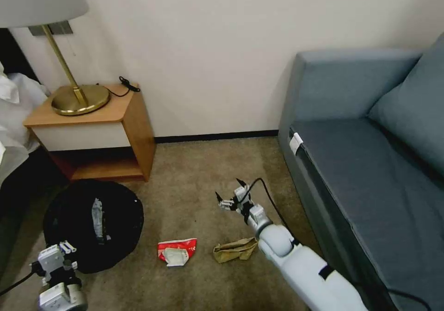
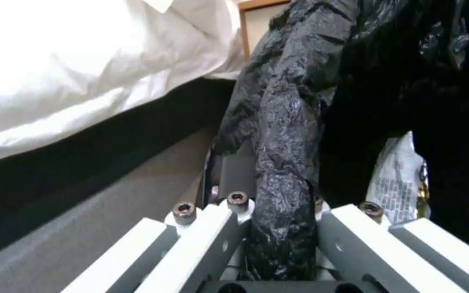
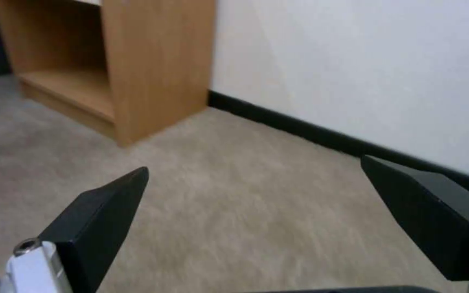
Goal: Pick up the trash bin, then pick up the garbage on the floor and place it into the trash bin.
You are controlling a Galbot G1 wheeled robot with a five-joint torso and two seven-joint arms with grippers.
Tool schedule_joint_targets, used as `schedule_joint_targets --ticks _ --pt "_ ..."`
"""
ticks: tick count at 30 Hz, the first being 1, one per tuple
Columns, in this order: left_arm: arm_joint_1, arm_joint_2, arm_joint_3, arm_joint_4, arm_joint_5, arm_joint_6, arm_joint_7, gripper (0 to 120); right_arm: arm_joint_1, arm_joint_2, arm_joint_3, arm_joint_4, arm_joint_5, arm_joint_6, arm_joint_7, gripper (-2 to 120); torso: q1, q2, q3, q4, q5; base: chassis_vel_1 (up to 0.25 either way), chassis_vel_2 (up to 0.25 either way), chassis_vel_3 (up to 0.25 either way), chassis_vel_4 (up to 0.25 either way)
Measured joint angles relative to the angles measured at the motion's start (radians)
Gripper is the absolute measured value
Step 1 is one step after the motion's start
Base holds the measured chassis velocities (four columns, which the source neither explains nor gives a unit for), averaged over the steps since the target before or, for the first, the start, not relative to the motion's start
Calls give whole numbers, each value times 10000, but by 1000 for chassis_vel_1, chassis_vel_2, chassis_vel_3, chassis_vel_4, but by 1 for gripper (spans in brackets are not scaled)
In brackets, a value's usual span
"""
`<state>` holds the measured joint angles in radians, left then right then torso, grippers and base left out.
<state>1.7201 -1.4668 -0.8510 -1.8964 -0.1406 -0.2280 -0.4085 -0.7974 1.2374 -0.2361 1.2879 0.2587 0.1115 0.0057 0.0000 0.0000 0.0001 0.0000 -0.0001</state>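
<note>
The trash bin (image 1: 92, 223), wrapped in its black bag, hangs at the lower left with my left gripper (image 1: 67, 251) shut on its bagged rim (image 2: 283, 162). A printed foil wrapper (image 2: 400, 179) lies inside the bin. On the carpet lie a red-and-white wrapper (image 1: 176, 250) and a crumpled tan paper bag (image 1: 235, 250). My right gripper (image 1: 229, 193) hovers open above the carpet, beyond the paper bag, and in the right wrist view its black fingertips (image 3: 110, 207) stand wide apart over bare carpet.
A wooden nightstand (image 1: 99, 130) with a brass lamp (image 1: 76, 93) stands at the back left by white bedding (image 1: 14, 116). A blue-grey sofa (image 1: 370, 163) fills the right side. The wall with its dark baseboard (image 1: 217, 137) closes the back.
</note>
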Motion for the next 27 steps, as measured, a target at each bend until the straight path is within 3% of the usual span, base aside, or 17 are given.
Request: schedule_joint_targets --ticks 5,8,9,13,16,18,27 --pt "-21 -65 -9 71 11 27 8 3 1276 65 -945 -397 771 -625 -822 100 0 0 0 2 0 0 0 0 0" --pt "-150 -181 -11 103 12 236 21 3 2156 223 -1551 -857 1193 -1632 -2653 100 0 0 -1 2 1 0 0 0 0" --pt "-150 -181 -11 103 12 236 21 3 2156 223 -1551 -857 1193 -1632 -2653 100 0 0 -1 2 1 0 0 0 0" --pt "-331 -322 -11 -76 -151 604 33 3 3028 777 -2049 -2253 855 -1935 -4880 100 0 0 0 0 -1 0 0 0 0" --pt "-379 -385 -11 -170 -164 685 38 3 3212 1008 -2158 -2708 696 -1905 -5320 100 0 0 0 0 0 0 0 0 0" --pt "-442 -508 1 -371 -197 836 40 3 3515 1587 -2542 -3654 432 -1701 -5898 100 0 0 0 -1 -1 0 0 0 0" --pt "-254 -590 -1 -813 -378 879 43 3 3483 2814 -3239 -5190 -566 -1144 -6476 100 0 -1 0 -1 -1 0 0 0 0"
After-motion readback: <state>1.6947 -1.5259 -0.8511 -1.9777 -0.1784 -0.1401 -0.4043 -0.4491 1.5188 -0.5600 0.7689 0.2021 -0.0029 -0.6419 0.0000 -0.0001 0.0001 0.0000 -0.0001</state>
